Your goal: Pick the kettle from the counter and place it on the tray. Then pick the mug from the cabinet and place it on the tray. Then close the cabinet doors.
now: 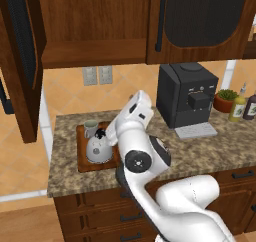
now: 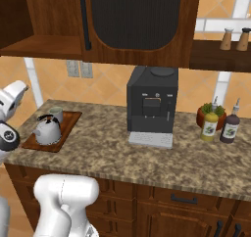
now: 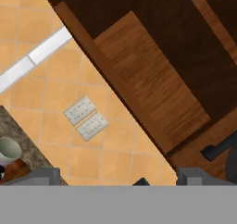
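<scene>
The silver-grey kettle [image 1: 98, 147] [image 2: 47, 128] stands on the reddish-brown tray [image 1: 82, 162] [image 2: 71, 118] at the left end of the granite counter [image 1: 200, 151]. The pale grey-green mug [image 1: 91, 128] [image 2: 56, 113] [image 3: 7, 151] stands upright on the tray just behind the kettle. My gripper [image 3: 118, 177] is open and holds nothing. It is raised right of the tray and faces the tiled wall and the cabinet's shelf [image 1: 95, 51] [image 3: 148, 93]. The cabinet's left door [image 1: 20, 61] is swung wide open. Its right door [image 1: 205, 16] [image 2: 132, 20] is shut.
A large black coffee machine [image 1: 187, 93] [image 2: 152, 104] stands right of the tray. A red plant pot [image 1: 226, 100] and two bottles [image 1: 239, 107] sit at the counter's far right. Two wall outlets [image 1: 97, 75] [image 3: 85, 119] lie under the cabinet. Two shakers [image 2: 234, 39] stand on a side shelf.
</scene>
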